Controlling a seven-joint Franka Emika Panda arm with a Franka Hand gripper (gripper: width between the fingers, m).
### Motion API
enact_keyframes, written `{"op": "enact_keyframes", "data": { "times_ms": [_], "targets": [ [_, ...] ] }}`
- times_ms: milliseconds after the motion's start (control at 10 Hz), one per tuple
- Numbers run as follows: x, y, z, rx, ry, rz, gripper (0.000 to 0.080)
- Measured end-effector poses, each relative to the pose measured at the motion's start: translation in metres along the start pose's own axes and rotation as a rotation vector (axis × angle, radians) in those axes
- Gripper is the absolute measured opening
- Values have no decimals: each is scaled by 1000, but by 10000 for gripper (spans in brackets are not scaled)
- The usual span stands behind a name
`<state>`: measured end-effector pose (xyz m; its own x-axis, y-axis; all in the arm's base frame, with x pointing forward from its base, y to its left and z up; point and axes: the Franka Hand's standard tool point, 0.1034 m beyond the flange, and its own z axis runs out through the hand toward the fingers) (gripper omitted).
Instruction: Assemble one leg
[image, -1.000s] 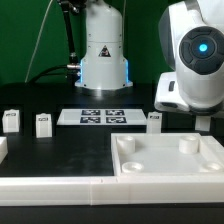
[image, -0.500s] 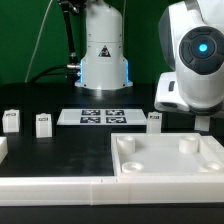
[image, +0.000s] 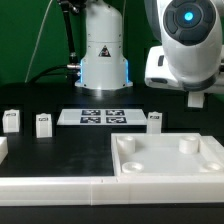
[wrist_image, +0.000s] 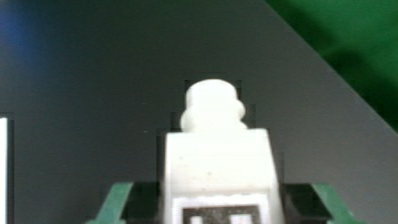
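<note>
In the wrist view my gripper (wrist_image: 217, 208) is shut on the leg (wrist_image: 217, 150), a small white post with a rounded peg at its far end and a tag near the jaws. The green fingers (wrist_image: 121, 205) stand on both sides of it, above the dark table. In the exterior view the arm's white head (image: 185, 45) is high at the right; the held leg shows just below it. Three more legs stand on the table (image: 10, 120), (image: 43, 123), (image: 154, 121). The large white square piece (image: 170, 158) lies in front.
The marker board (image: 102, 117) lies mid-table in front of the robot base (image: 103, 60). A long white bar (image: 50, 190) runs along the front edge, and another white part (image: 3, 150) shows at the exterior view's left edge.
The arm's head has risen and shifted toward the exterior view's left. The three legs on the table and the square piece have not moved.
</note>
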<state>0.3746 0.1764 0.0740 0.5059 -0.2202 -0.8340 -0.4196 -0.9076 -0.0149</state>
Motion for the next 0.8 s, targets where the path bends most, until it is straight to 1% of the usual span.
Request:
{"op": "enact_keyframes", "data": {
  "times_ms": [100, 200, 300, 400, 600, 700, 800],
  "targets": [
    [-6, 0, -12, 8, 24, -3, 288],
    [-5, -1, -14, 12, 44, -7, 288],
    [-1, -4, -15, 18, 86, -10, 288],
    [3, -10, -19, 35, 199, -14, 288],
    [2, -13, -20, 51, 357, -23, 288],
    [2, -12, -25, 41, 444, -41, 288],
    [0, -3, -33, 10, 521, -68, 288]
  ]
}}
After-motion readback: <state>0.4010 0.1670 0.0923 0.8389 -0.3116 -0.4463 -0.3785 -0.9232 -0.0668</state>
